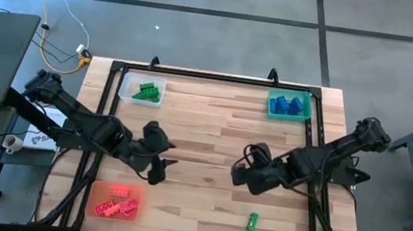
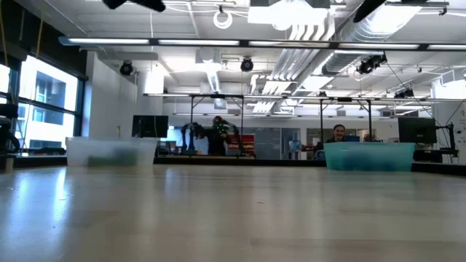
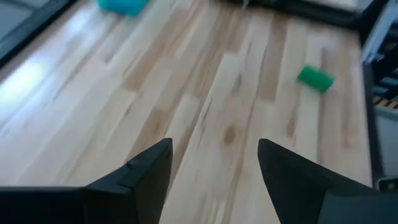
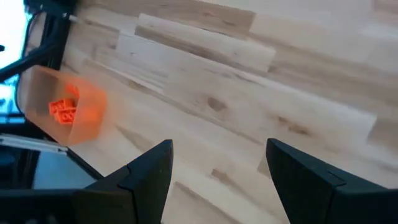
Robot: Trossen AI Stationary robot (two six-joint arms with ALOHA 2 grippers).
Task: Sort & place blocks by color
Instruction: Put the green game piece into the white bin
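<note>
- The left gripper (image 1: 159, 165) hangs over the left-middle of the wooden worktop (image 1: 212, 132), high up, behind and to the right of the orange tray (image 1: 114, 201). Its jaws stand wide apart and hold nothing; the left wrist view shows bare wood between its two dark fingers (image 3: 144, 171).
- The right gripper (image 1: 246, 168) hangs over the right-middle of the worktop, facing the left one across a bare strip of wood. Its jaws are also spread wide and empty, as the right wrist view shows between its fingers (image 4: 149, 168).
- One green block (image 1: 253, 221) lies alone on the worktop near the front edge, right of centre, below the right gripper and apart from every tray. It also shows, blurred, in the left wrist view (image 3: 315, 78).
- The red blocks (image 1: 118, 203) lie in the orange tray at the front left corner; there seem to be three or four, though the count is hard to make out.
- The green blocks (image 1: 147, 91) sit in the clear tray (image 1: 128, 88) at the back left corner.
- The blue blocks (image 1: 287, 105) sit in the teal-green tray (image 1: 308, 104) at the back right corner.
- In the low view both back trays stand on the far edge of the worktop, the clear one (image 2: 111, 151) at left and the teal one (image 2: 369, 156) at right.
</note>
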